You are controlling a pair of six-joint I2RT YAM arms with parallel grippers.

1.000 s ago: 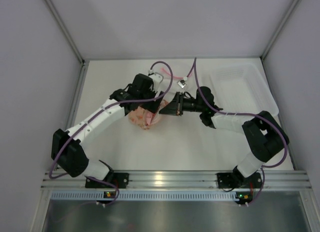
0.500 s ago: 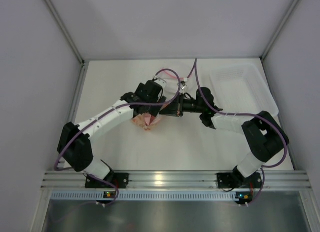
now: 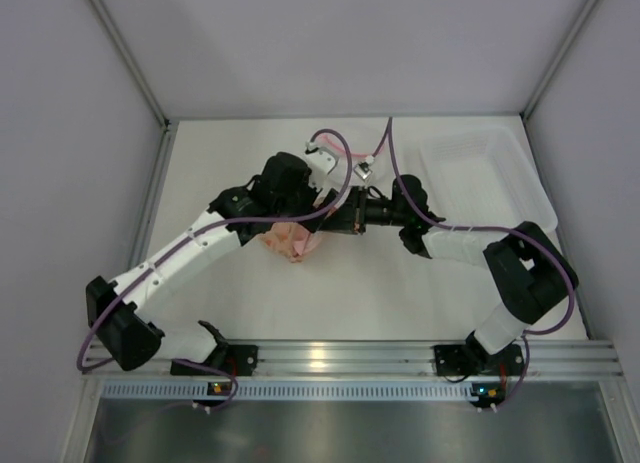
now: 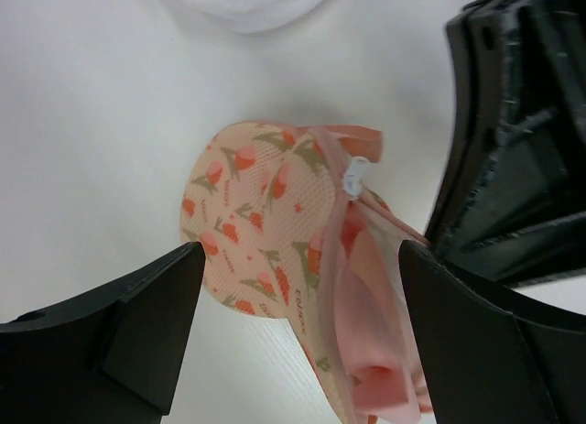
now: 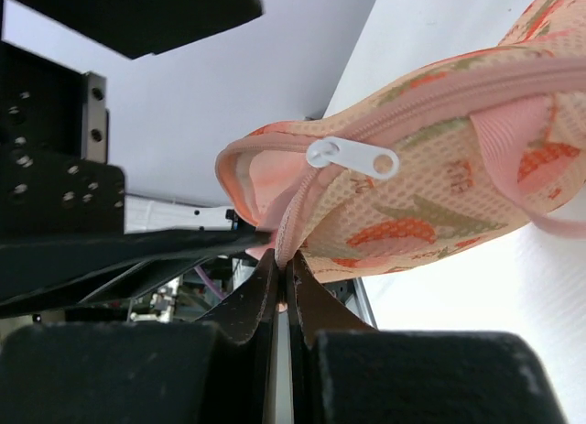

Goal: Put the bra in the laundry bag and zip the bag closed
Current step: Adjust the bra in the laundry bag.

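The laundry bag, peach with a red-orange print, lies mid-table with one end lifted. In the left wrist view the bag gapes along its zipper, and the salmon-pink bra shows inside the opening. The white zipper pull sits at the top of the seam. My left gripper is open, its fingers straddling the bag's open end without touching it. My right gripper is shut on the bag's zipper edge, just below the pull.
A clear plastic tray stands at the back right. A white mesh pouch lies just beyond the bag. The right gripper's black body sits close beside the left fingers.
The left arm's elbow has swung out to the left while its wrist stayed over the bag. Its jaws have widened slightly. The right gripper has kept its hold on the bag's edge.
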